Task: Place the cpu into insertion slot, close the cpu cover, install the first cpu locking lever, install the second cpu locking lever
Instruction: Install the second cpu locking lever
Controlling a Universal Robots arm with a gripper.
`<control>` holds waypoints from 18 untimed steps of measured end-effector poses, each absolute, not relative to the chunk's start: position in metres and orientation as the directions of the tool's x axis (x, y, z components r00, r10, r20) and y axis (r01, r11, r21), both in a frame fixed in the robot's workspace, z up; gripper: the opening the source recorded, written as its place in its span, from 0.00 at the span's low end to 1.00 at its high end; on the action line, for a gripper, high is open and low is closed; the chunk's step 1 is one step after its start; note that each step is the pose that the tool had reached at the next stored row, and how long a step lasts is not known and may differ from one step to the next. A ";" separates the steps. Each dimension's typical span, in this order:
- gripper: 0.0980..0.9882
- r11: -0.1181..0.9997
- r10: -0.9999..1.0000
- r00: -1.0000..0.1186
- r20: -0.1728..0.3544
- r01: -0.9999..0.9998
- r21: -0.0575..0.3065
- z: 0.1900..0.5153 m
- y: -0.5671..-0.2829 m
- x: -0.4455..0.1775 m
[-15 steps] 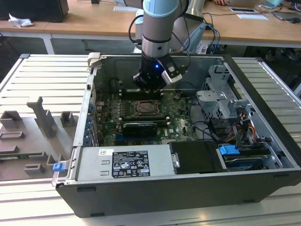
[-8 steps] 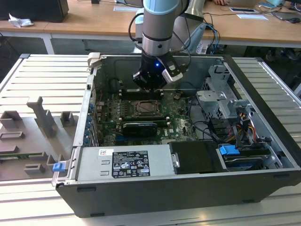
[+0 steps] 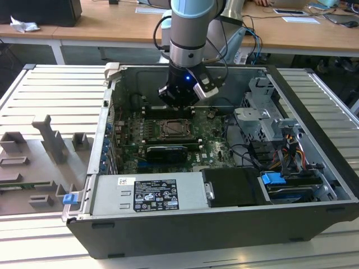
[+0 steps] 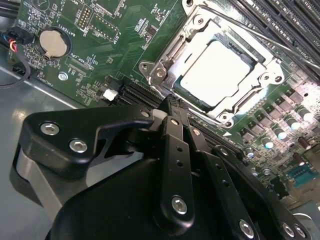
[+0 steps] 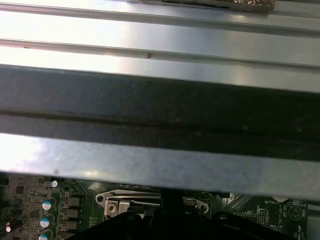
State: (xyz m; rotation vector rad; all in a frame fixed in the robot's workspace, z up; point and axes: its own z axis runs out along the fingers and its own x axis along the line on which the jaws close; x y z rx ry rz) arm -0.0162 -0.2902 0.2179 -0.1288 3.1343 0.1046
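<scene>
The cpu (image 4: 217, 70) lies flat in the insertion slot (image 3: 171, 130), its pale face showing through the window of the cpu cover (image 4: 172, 50). The silvery cover lies down over the socket. A thin lever rod (image 4: 260, 31) runs along one side of the socket. My gripper (image 4: 171, 102) hangs just above the board beside a corner of the socket, its black fingers pressed together and holding nothing. In the exterior view the gripper (image 3: 180, 101) is inside the open computer case, above the far edge of the socket. The cover's edge (image 5: 150, 200) shows in the first wrist view.
The grey case wall (image 3: 115, 112) and drive bays (image 3: 263, 120) surround the board. Black RAM slots (image 4: 295, 20) run beside the socket. A round coin battery (image 4: 52, 44) and cables (image 4: 15, 40) sit at the board's edge. A power supply (image 3: 151, 193) fills the near side.
</scene>
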 end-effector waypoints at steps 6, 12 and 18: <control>0.01 0.994 -0.082 -0.997 -0.006 -0.082 0.066 0.218 -0.295 -0.016; 0.01 0.994 -0.082 -0.997 -0.006 -0.082 0.066 0.233 -0.295 -0.016; 0.01 0.994 -0.082 -0.997 -0.006 -0.082 0.067 0.243 -0.299 -0.016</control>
